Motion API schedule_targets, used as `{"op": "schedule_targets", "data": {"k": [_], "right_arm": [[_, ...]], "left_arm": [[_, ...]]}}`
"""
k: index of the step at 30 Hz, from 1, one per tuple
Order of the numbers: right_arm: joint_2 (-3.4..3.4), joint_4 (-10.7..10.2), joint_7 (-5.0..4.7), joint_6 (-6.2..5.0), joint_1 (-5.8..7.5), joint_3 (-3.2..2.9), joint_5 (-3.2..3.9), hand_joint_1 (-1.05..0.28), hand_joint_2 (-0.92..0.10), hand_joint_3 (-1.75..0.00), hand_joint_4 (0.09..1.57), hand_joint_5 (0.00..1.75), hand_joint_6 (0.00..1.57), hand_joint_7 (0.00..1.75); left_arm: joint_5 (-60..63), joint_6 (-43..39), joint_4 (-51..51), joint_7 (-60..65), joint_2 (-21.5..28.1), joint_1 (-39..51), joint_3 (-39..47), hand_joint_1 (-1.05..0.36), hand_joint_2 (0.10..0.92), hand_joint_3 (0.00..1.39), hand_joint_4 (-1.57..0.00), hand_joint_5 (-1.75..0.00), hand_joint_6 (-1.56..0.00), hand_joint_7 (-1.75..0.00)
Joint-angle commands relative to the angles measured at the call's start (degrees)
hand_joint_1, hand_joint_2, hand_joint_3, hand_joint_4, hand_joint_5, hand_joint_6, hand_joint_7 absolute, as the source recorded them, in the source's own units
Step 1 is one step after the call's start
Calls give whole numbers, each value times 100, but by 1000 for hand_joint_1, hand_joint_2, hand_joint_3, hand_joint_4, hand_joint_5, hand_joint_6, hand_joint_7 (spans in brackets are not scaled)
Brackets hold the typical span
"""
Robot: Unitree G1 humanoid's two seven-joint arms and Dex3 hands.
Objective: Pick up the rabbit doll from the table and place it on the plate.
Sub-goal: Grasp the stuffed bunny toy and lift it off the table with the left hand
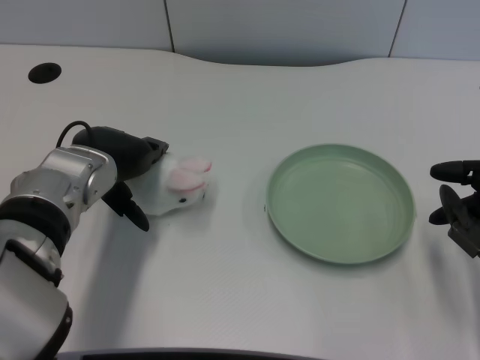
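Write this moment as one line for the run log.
phase: grasping | left robot hand: around rabbit doll, grip unclear | doll: on table, left of plate | plate: empty

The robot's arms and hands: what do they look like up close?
The left forearm is a chunky silver metal casing with black bands at its joints and a thin black cable looping near the wrist. The left hand is black; so is the right hand at the picture's edge.
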Motion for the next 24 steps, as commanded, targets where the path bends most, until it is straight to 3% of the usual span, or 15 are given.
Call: {"op": "schedule_targets", "data": {"k": [1, 6, 7, 8, 9, 10, 12, 14, 15, 16, 17, 21, 23, 24], "right_arm": [[-56, -234, -1, 73, 236, -61, 51, -219, -921, -519, 369, 1579, 387, 1188], [-55, -372, -5, 135, 327, -64, 50, -220, -921, -510, 373, 1576, 382, 1185], [-88, -424, 34, 108, 403, -80, 59, -220, -921, -510, 373, 1575, 381, 1185], [-111, -465, 65, 89, 460, -94, 64, -237, -921, -505, 375, 1574, 389, 1190], [-126, -494, 88, 78, 499, -106, 67, -248, -921, -500, 378, 1573, 395, 1194], [-132, -511, 102, 74, 520, -113, 67, -252, -921, -498, 379, 1573, 397, 1196], [-100, -670, 89, 211, 587, -115, 86, -249, -921, -496, 386, 1578, 399, 1198], [-80, -746, 78, 249, 623, -112, 84, -246, -921, -496, 389, 1582, 399, 1198], [-73, -733, 88, 195, 628, -111, 81, -237, -921, -498, 385, 1584, 398, 1199], [-69, -724, 95, 156, 631, -110, 80, -231, -921, -501, 381, 1585, 396, 1200], [-61, -716, 99, 137, 630, -110, 84, -228, -921, -503, 379, 1586, 395, 1201], [-53, -702, 135, 128, 630, -112, 113, -227, -921, -504, 377, 1592, 393, 1203], [-64, -703, 148, 129, 636, -107, 105, -234, -921, -502, 380, 1596, 395, 1206], [-66, -701, 154, 130, 636, -108, 104, -237, -921, -501, 381, 1598, 395, 1207]], "left_arm": [[156, 107, 145, 671, -184, 101, -173, -993, 882, 1, -1, 0, -28, -6], [212, 142, 261, 1064, -301, 118, -273, -950, 876, 1, 1, 1, -14, -8], [252, 258, 300, 1269, -399, 149, -308, -949, 876, 1, 1, 1, -14, -8], [282, 345, 331, 1426, -474, 172, -334, -701, 843, 8, -245, -155, -284, -123], [302, 405, 356, 1538, -526, 187, -355, -540, 827, 4, -332, -382, -492, -124], [307, 438, 374, 1603, -554, 193, -373, -486, 822, 2, -333, -514, -574, -103], [280, 447, 394, 1690, -557, 200, -368, -396, 829, 2, -359, -717, -700, -134], [259, 435, 405, 1726, -551, 197, -357, -364, 836, 2, -354, -819, -736, -173], [220, 439, 408, 1661, -554, 180, -323, -337, 857, 4, -328, -1034, -632, -528], [190, 443, 410, 1612, -556, 166, -300, -327, 878, 4, -331, -1093, -543, -753], [173, 464, 412, 1578, -562, 150, -292, -323, 889, 4, -334, -1122, -495, -873], [258, 520, 409, 1770, -583, 126, -379, -302, 879, 0, -502, -1355, -576, -999], [304, 491, 405, 1955, -567, 135, -421, -268, 878, 1, -569, -1633, -636, -1097], [308, 477, 405, 2008, -560, 137, -430, -254, 876, 1, -603, -1695, -697, -996]]}}
